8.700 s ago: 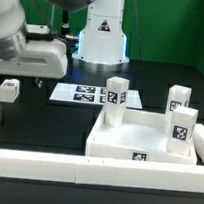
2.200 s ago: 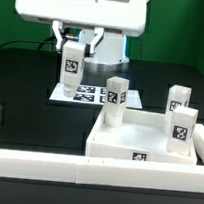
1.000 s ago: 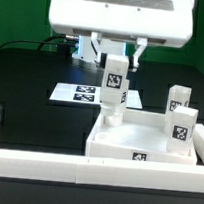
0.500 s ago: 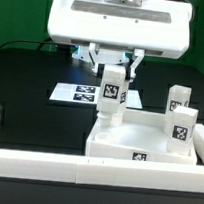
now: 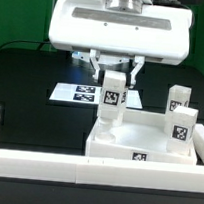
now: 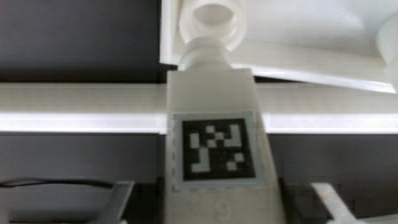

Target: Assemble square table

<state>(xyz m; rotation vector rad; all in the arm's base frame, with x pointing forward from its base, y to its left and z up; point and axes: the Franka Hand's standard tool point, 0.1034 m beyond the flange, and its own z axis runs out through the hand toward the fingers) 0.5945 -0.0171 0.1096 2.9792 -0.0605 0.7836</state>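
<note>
Here, the gripper (image 5: 115, 73) clamps a white leg (image 5: 112, 99) upright, hanging over the square table (image 5: 136, 143) at the left.

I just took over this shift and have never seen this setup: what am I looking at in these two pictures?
It is one robot arm building a small white table. One picture is from a camera off the arm; the other is from a camera on its wrist, looking down past the fingers. The fingers hold a white tagged leg upright over a corner of the upturned tabletop. Three more legs already stand in it. A flat tag sheet lies behind, and white rails run along the front.
</note>
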